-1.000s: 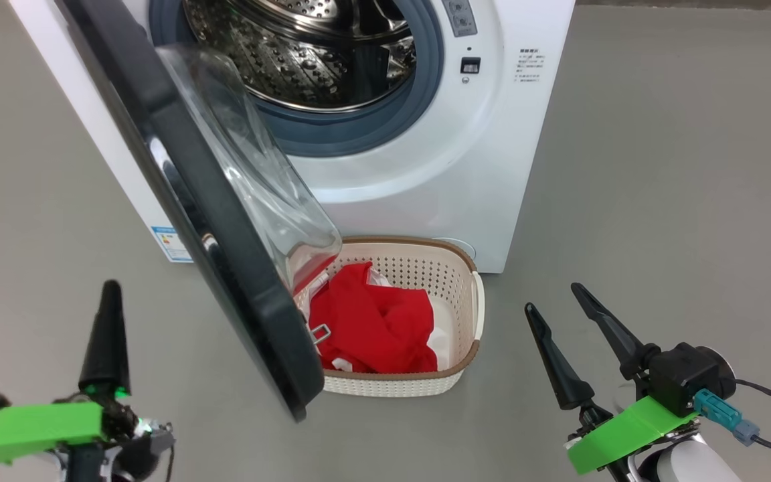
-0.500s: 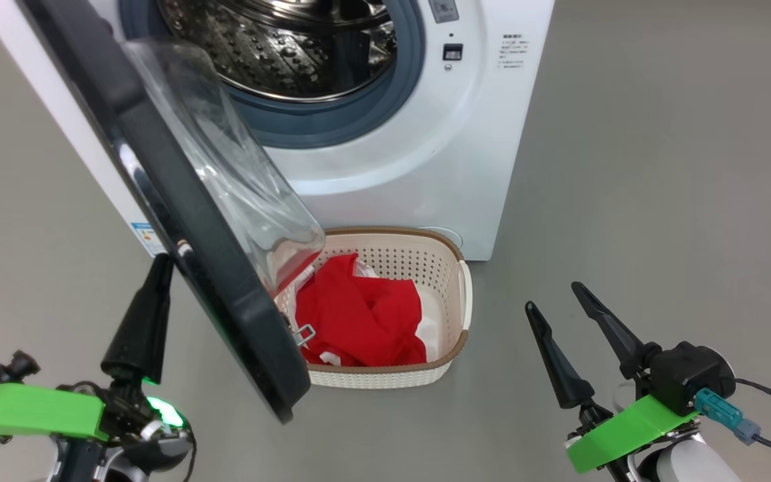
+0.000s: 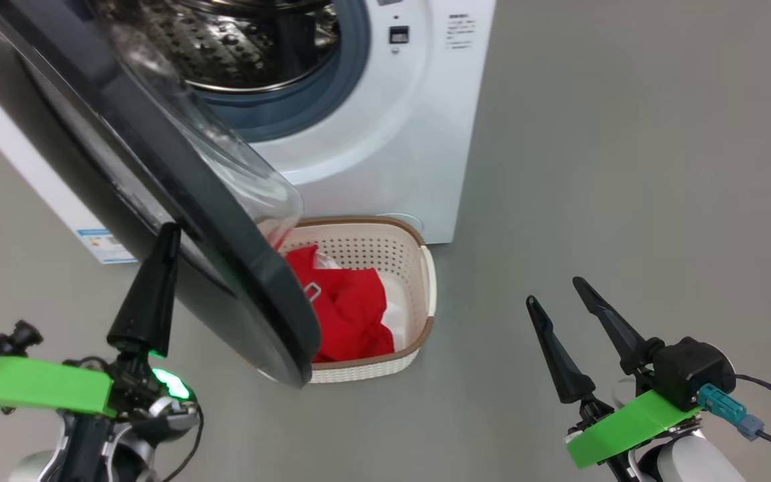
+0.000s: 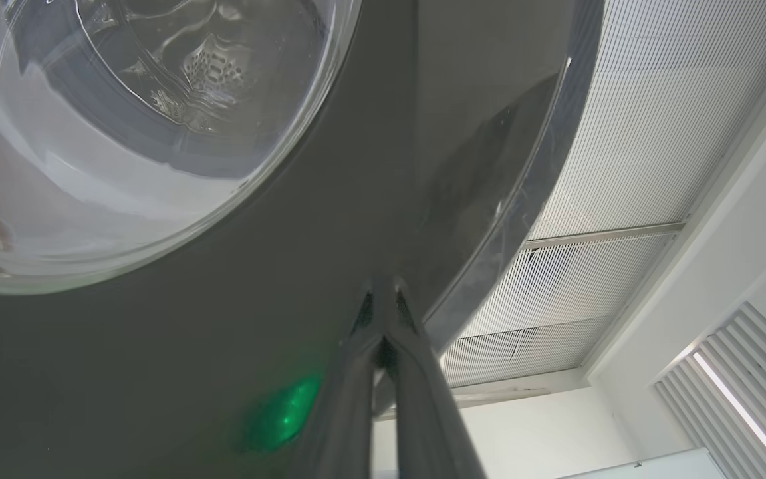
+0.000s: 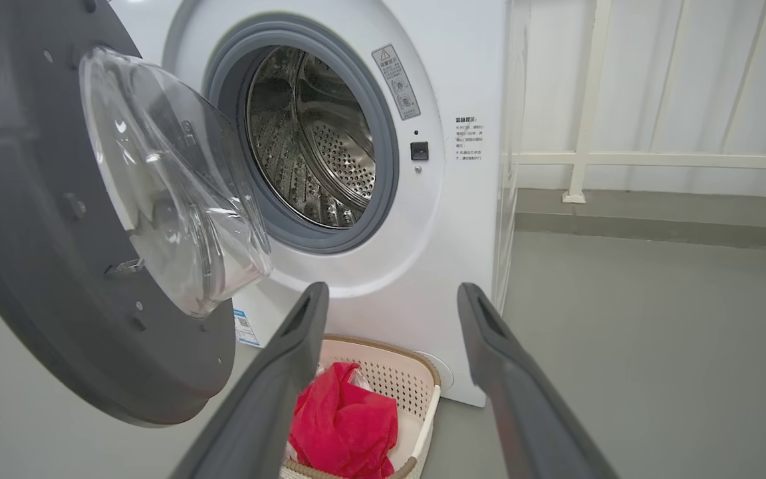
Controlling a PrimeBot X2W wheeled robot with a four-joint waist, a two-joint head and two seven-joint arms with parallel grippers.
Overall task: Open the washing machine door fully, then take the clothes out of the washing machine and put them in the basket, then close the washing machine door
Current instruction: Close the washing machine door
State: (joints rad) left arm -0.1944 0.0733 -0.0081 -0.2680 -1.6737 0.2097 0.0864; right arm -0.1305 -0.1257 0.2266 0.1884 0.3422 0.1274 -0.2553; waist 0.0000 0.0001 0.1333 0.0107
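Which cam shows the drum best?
Right wrist view: looks into the open drum, perforated wall plain. Head view cuts it off at the top edge, partly behind the door. Left wrist view catches faint perforations through the door glass.

The basket (image 3: 430, 288) sits on the floor (image 3: 626, 167) just before the washing machine (image 3: 385, 147), clothes (image 3: 349, 311) inside; on my left, the washing machine door (image 3: 238, 281) overhangs it.

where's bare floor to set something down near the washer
Widest: grey floor right of the washing machine and basket, up to the open right tool. Also a strip in front of the basket. Crowded: the washing machine door hangs over the basket's left side, shut left tool at its outer face; clothes lie in the basket.
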